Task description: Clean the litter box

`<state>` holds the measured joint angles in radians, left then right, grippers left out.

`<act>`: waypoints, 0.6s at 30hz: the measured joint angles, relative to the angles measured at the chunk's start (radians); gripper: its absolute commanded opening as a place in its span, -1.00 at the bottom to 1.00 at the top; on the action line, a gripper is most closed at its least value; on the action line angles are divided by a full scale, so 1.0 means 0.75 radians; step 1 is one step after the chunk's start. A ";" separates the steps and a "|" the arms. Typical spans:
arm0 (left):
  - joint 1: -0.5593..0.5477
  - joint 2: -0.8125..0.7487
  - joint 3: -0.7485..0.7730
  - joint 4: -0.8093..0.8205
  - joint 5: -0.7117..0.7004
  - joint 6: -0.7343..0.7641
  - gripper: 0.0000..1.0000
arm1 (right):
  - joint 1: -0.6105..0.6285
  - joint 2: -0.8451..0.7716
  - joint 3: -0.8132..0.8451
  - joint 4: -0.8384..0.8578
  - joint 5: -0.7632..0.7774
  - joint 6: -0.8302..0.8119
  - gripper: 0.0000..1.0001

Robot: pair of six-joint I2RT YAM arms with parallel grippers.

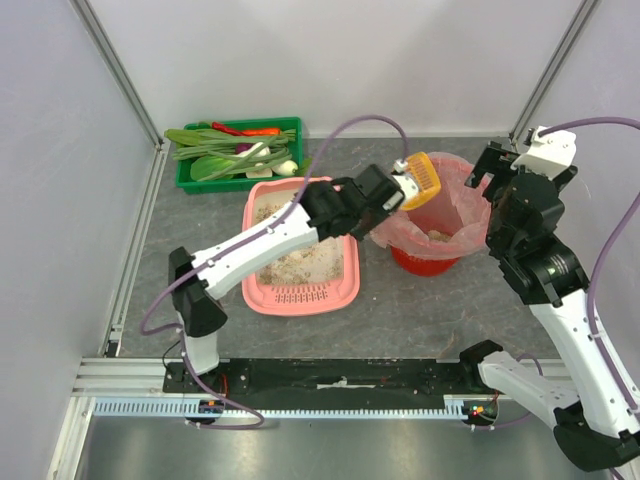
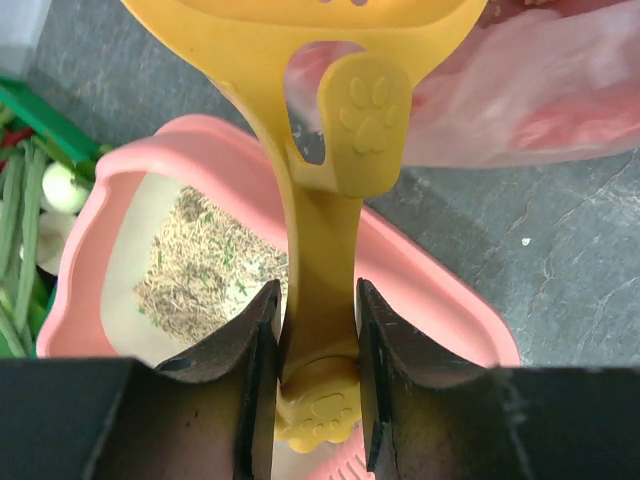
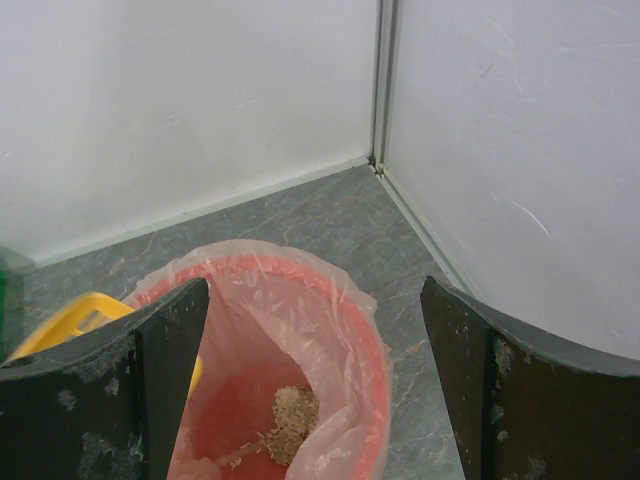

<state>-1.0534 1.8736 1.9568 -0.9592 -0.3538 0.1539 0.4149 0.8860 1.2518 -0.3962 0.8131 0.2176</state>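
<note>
The pink litter box (image 1: 345,282) lies mid-table with grey-beige litter; it also shows in the left wrist view (image 2: 120,170). My left gripper (image 1: 398,188) is shut on the handle of a yellow slotted scoop (image 1: 422,179), holding its head over the left rim of the red bin (image 1: 432,262). In the left wrist view the scoop handle (image 2: 320,250) sits clamped between the fingers. My right gripper (image 1: 500,165) is open and empty above the bin's right side. In the right wrist view the bin (image 3: 365,340) holds a clump of litter (image 3: 292,410), and the scoop (image 3: 70,320) shows at the left.
A green crate of vegetables (image 1: 236,152) stands behind the litter box at the back left. White walls close the back and both sides. The bin's pink bag (image 1: 400,228) drapes over its rim toward the litter box.
</note>
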 measured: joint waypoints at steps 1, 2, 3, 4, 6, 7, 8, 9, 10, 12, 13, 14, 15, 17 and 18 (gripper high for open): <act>0.022 -0.021 -0.014 0.000 0.018 -0.019 -0.96 | 0.000 0.012 0.004 0.000 -0.009 0.003 0.91; 0.049 -0.047 -0.026 0.000 0.037 -0.039 -0.96 | 0.000 0.027 0.009 -0.001 -0.019 0.004 0.91; 0.071 -0.070 -0.033 0.000 0.053 -0.056 -0.96 | 0.000 0.039 0.013 0.000 -0.028 0.005 0.91; 0.098 -0.094 -0.038 0.002 0.074 -0.074 -0.96 | 0.000 0.051 0.016 0.000 -0.036 0.005 0.91; 0.135 -0.149 -0.053 0.017 0.131 -0.116 -0.96 | 0.001 0.074 0.022 -0.001 -0.053 0.005 0.91; 0.150 -0.184 -0.074 0.031 0.164 -0.143 -0.96 | 0.000 0.086 0.023 0.000 -0.064 0.005 0.91; 0.164 -0.214 -0.093 0.034 0.189 -0.166 -0.96 | 0.000 0.099 0.025 0.000 -0.074 0.004 0.91; 0.191 -0.268 -0.147 0.055 0.236 -0.199 -0.96 | 0.000 0.112 0.025 0.000 -0.082 0.004 0.91; 0.209 -0.310 -0.192 0.060 0.264 -0.225 -0.96 | 0.000 0.124 0.025 0.000 -0.091 0.005 0.91; 0.274 -0.418 -0.327 0.056 0.333 -0.283 -0.96 | 0.001 0.151 0.025 0.000 -0.112 0.012 0.91; 0.311 -0.477 -0.401 0.042 0.355 -0.319 -0.96 | 0.001 0.166 0.025 0.001 -0.127 0.018 0.90; 0.347 -0.526 -0.467 0.007 0.370 -0.356 -0.96 | 0.000 0.184 0.025 0.005 -0.144 0.025 0.90; 0.379 -0.573 -0.530 -0.031 0.381 -0.393 -0.96 | 0.001 0.201 0.024 0.010 -0.162 0.033 0.90; 0.406 -0.656 -0.643 -0.107 0.414 -0.478 -0.96 | 0.000 0.243 0.024 0.031 -0.200 0.049 0.90; 0.407 -0.698 -0.697 -0.155 0.438 -0.530 -0.97 | 0.000 0.268 0.024 0.046 -0.226 0.056 0.90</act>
<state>-0.7483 1.3502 1.4342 -1.0756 -0.0250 -0.2436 0.4149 1.0870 1.2701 -0.3618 0.6437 0.2600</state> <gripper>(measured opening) 0.376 0.955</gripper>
